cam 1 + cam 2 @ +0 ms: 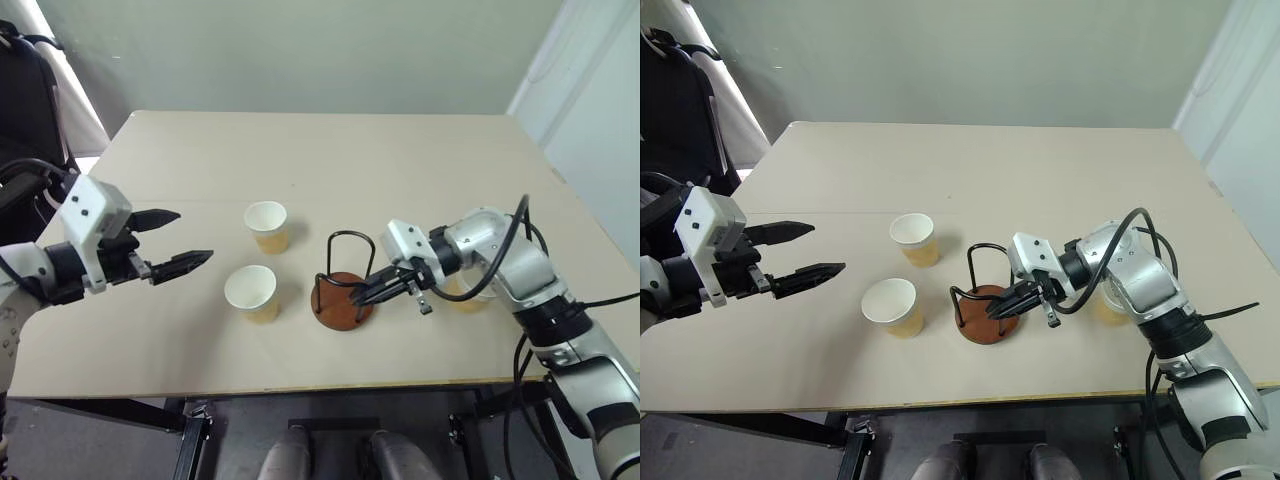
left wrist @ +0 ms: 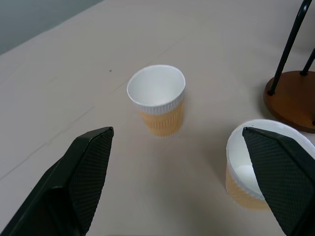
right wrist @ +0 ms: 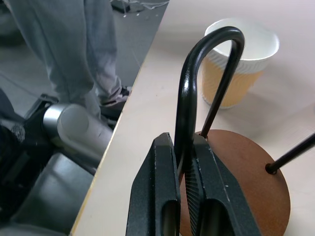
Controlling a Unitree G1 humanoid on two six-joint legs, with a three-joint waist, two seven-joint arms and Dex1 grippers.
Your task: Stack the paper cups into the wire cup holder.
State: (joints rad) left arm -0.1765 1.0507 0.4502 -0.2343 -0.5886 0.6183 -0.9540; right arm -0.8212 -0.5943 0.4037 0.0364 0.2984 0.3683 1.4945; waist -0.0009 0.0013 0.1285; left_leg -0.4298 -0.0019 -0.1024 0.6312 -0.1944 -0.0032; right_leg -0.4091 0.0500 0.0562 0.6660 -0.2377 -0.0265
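Observation:
The wire cup holder [image 1: 342, 300], a reddish-brown disc with two black wire loops, stands near the table's front middle. My right gripper [image 1: 362, 293] is shut on one of its wire loops; the right wrist view shows the loop pinched between the fingers [image 3: 162, 187]. Two tan paper cups stand upright left of the holder, one farther back [image 1: 266, 225] and one nearer [image 1: 251, 292]. A third paper cup [image 1: 465, 297] sits behind my right arm, mostly hidden. My left gripper [image 1: 193, 236] hovers open to the left of the two cups, nothing between its fingers.
The beige table [image 1: 330, 150] has a wide bare stretch behind the cups. Its front edge runs close to the holder. A dark chair [image 1: 25, 90] stands off the table's left rear corner.

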